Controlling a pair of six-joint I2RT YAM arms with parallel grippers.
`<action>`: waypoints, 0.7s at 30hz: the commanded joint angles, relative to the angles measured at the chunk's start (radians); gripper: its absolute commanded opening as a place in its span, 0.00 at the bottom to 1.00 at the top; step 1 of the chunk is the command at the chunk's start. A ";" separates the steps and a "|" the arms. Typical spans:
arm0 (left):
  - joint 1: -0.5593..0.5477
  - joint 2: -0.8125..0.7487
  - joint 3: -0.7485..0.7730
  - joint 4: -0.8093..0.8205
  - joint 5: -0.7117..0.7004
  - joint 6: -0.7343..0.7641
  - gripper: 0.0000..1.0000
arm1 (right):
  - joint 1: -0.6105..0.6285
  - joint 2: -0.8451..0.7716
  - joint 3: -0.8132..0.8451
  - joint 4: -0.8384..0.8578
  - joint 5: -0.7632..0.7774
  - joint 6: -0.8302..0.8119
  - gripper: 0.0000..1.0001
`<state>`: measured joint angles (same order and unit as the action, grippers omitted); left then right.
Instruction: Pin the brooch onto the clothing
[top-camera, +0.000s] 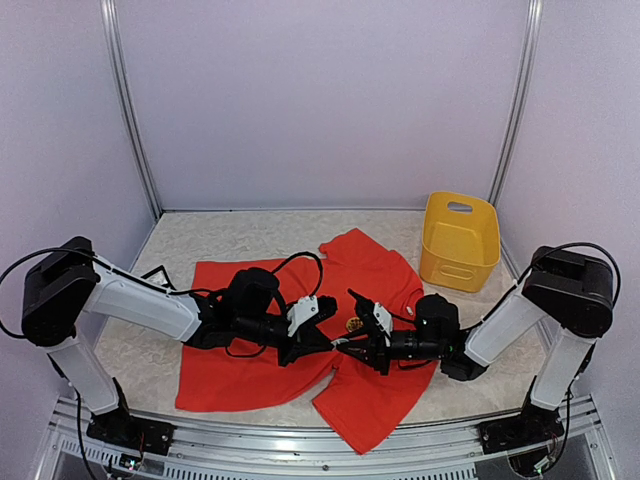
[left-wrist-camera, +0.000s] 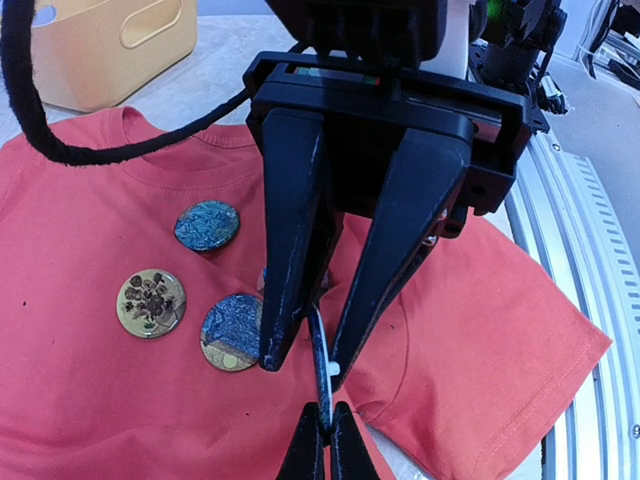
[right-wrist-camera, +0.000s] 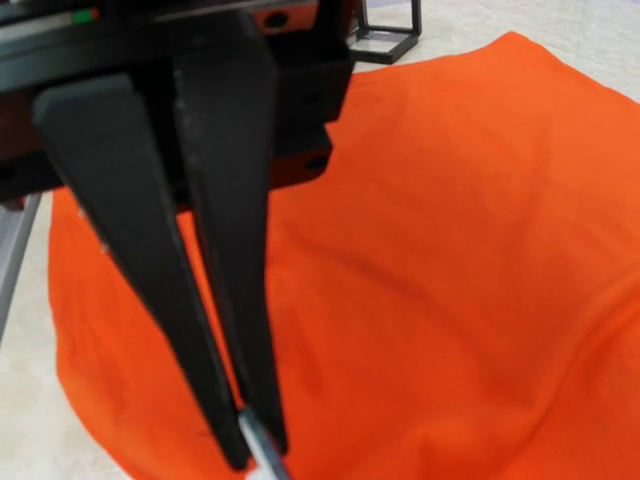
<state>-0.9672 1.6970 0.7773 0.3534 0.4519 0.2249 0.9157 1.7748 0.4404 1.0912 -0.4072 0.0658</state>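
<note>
Over the table's (top-camera: 250, 235) red T-shirt (top-camera: 240, 380), left fingers (left-wrist-camera: 305, 450) pinch a thin pin (left-wrist-camera: 321, 350); right fingers' (right-wrist-camera: 230, 300) hold unclear.

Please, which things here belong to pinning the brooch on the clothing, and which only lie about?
In the job: red T-shirt; blue brooch, flowered brooch, blue-gold brooch on it; thin white piece in left gripper; right gripper.
Lying about: yellow basket.

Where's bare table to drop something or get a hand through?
Free: far-left table between the T-shirt and back wall; near-right strip between shirt hem and right arm base. Crowded: mid-shirt, where left gripper and right gripper meet; basket takes the far right.
</note>
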 joint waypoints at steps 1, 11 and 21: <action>-0.020 -0.028 -0.014 -0.031 0.057 0.010 0.00 | -0.043 -0.007 -0.023 0.060 0.046 0.050 0.17; -0.032 -0.027 -0.017 -0.046 -0.133 0.034 0.00 | -0.043 -0.103 -0.092 0.027 0.000 0.000 0.38; -0.284 -0.013 0.086 -0.349 -0.589 0.370 0.35 | -0.053 -0.313 -0.102 -0.286 0.281 0.043 0.38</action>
<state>-1.1973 1.6951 0.7799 0.2352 -0.0006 0.4580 0.8738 1.5246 0.3416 0.9646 -0.2909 0.0738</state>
